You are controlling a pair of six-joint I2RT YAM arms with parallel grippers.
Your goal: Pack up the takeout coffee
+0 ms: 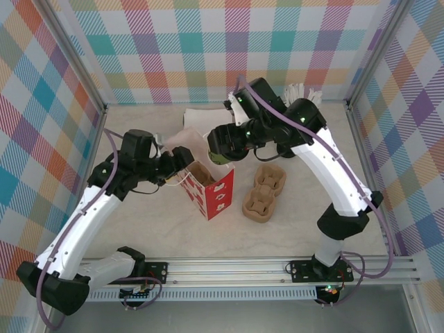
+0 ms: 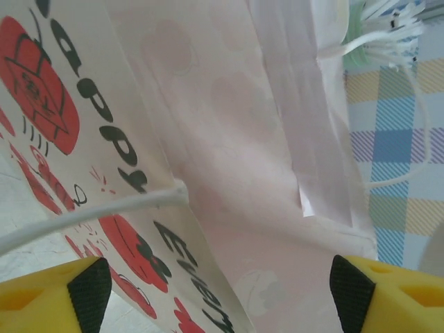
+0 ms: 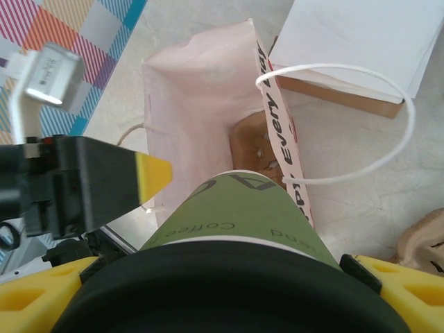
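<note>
Table point(image 1: 139, 229) w/ plaid walls round it. Red-and-white bag point(image 1: 211, 193) stands open mid-table, a brown cardboard piece point(image 3: 253, 146) down inside. White box point(image 3: 354, 41) lies just beyond it on the far side, and a two-cup cardboard carrier sits just to the bag's right. Sticks point(image 2: 388, 21) are at the far right.

L gripper point(image 2: 222, 286) is at the bag's left rim. Jaws are wide apart w/ the bag wall between them, not pinched. The white cord handle point(image 2: 90, 214) crosses in front.

R gripper point(image 3: 222, 267) is clamped on the cup point(image 3: 229, 215), fingers either side at the lid point(image 3: 229, 298). The cup hangs over the bag's mouth by the far rim, and the handle loop and rim edge are close on one side of it. It's olive green w/ a pale band under the round black lid.

Text: "Coffee" on the cup wall, "Every" on the bag; other letters only partial.
</note>
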